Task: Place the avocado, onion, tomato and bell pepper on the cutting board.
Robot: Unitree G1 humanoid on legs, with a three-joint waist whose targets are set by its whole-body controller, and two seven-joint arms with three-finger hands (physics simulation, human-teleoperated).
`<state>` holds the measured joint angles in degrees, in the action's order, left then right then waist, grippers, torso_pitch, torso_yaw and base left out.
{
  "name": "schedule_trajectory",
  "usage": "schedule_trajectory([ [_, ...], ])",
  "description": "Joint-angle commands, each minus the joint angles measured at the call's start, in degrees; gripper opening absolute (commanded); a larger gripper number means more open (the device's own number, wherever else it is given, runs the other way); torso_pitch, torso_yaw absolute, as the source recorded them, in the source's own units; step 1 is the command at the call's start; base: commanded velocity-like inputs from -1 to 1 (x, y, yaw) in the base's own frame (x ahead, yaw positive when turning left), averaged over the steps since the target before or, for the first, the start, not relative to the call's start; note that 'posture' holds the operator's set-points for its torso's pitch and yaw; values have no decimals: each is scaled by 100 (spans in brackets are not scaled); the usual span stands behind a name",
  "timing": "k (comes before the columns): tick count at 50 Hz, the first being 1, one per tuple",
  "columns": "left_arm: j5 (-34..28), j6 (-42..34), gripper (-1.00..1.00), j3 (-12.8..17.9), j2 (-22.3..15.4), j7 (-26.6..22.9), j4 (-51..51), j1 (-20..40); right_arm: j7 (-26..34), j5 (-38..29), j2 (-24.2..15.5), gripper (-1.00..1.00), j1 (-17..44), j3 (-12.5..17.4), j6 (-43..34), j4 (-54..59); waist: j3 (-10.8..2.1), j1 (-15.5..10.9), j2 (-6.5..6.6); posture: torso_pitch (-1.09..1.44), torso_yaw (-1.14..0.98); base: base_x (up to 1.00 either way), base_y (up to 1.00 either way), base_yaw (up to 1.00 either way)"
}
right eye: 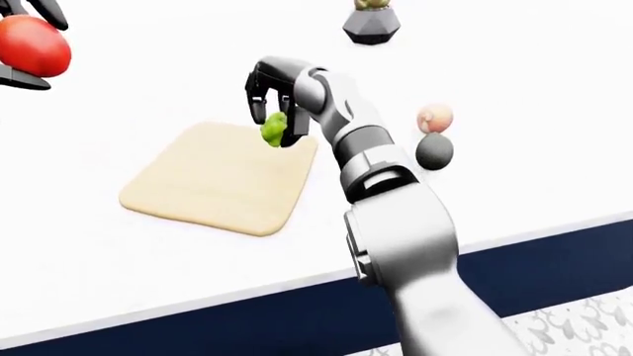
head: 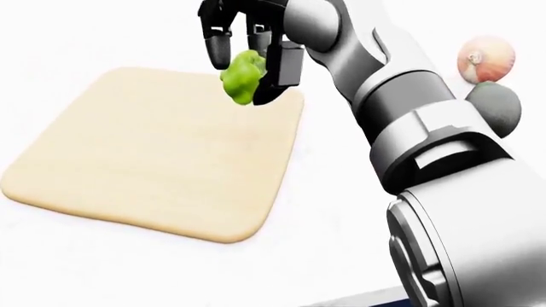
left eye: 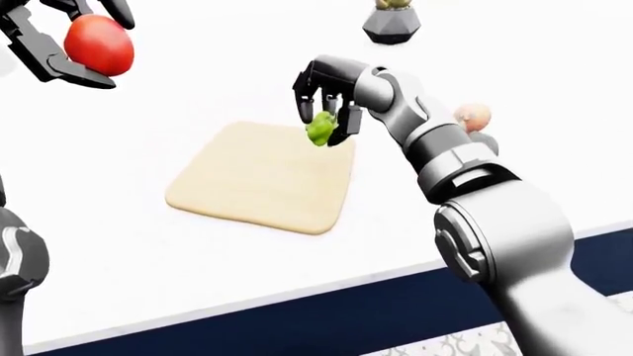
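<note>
Right robot hand [head: 251, 54] grips bell pepper [head: 241, 78] above cutting board [head: 145, 160].

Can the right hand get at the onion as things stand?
Probably not yet: the right hand has its fingers closed round the bell pepper above the cutting board. The onion lies in the open beside the avocado, so the way looks free once the pepper is released.
</note>
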<state>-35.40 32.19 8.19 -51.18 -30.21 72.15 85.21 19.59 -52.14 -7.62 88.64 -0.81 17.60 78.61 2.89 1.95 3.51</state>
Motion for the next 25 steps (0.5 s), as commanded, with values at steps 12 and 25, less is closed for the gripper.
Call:
schedule_trajectory([
  [12, 107, 77, -100, 70, -98, 92, -203, 180, 4, 28, -33, -73, 220, 23, 88, -272, -206, 9, 53, 0, 0, 0, 0, 0],
  [25, 114, 63, -100, 77, -136, 69, -212, 178, 202, -28, -39, 23, 222, 0, 61, -290, -203, 10, 58, 0, 0, 0, 0, 0],
])
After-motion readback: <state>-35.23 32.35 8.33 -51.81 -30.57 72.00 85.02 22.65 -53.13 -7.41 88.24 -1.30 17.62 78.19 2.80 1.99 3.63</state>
